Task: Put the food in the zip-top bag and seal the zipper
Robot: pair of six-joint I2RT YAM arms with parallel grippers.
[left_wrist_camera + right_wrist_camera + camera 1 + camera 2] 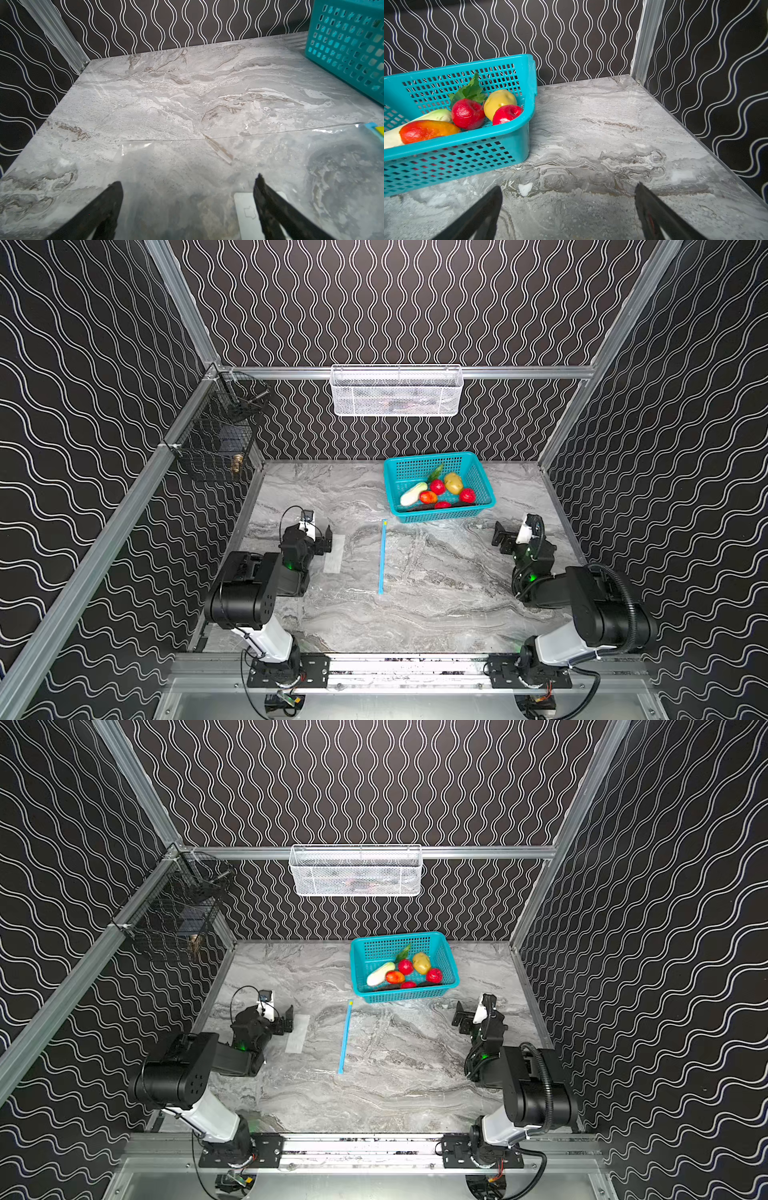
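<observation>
Left hand (pixel 328 539) and right hand (pixel 500 537) are hanging spread wide, empty. Food (pixel 436 489) is sitting in the basket (pixel 444 516); the bag (pixel 359 560) is lying flat on the counter (pixel 415 614). Pinching one layer by its zipper (pixel 382 558) seems best.

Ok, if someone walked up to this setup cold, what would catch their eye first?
The teal basket at the back of the marble table, right of centre, holding bright toy food in red, yellow and green. Next, the light blue zipper running front to back across the middle, edging a nearly invisible zip-top bag lying flat. The left gripper and right gripper sit open at the sides.
</observation>
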